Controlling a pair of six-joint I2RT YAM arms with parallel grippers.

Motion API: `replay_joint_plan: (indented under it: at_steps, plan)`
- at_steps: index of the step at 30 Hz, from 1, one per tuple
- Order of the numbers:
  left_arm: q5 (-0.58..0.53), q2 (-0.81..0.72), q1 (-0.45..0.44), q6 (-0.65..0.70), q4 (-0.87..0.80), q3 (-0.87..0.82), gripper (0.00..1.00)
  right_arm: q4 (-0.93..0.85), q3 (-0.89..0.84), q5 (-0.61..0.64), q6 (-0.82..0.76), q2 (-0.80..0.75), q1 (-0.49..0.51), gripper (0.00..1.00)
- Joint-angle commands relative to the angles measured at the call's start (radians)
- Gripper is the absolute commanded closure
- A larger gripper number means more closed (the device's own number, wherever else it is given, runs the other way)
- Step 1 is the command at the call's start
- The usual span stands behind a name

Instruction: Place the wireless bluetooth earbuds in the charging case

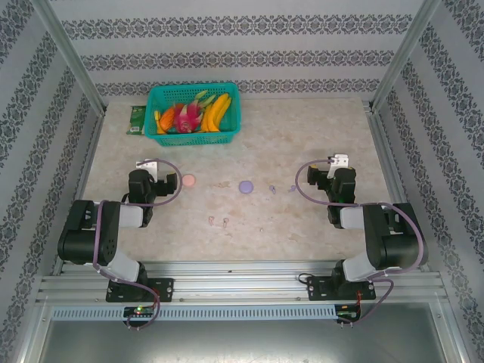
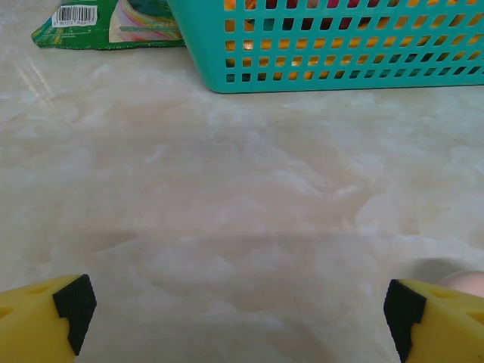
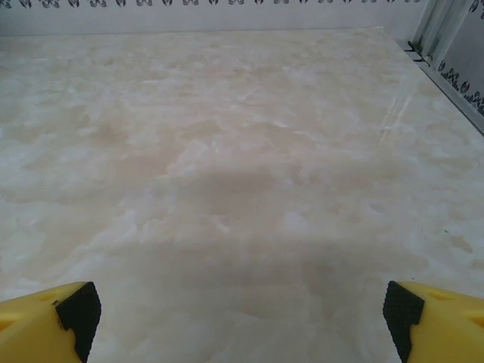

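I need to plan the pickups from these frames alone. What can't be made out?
- Earbuds, top view: too small to tell stems or colours.
- Pink disc, top view: too small to show whether it opens.
- Green packet, top view: partly hidden by the basket.

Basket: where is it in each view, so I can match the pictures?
Top external: basket at the table's far edge, left of centre.
Left wrist: basket top right, green packet top left.
Right wrist: table running to the far wall.
Shared landmark: the table; the green packet left of the basket.
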Motion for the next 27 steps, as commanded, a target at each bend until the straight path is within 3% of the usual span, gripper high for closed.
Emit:
replay_joint_plan:
  at_steps: [1,27]
  plan:
    - [0.005,0.014,-0.001,0.022,0.068,0.021,0.00,0.050,0.018,0.016,-0.015,0.008,0.010,0.02]
    - [0.008,0.010,0.002,0.021,0.066,0.021,0.00,0.045,0.022,0.016,-0.005,0.003,0.001,0.02]
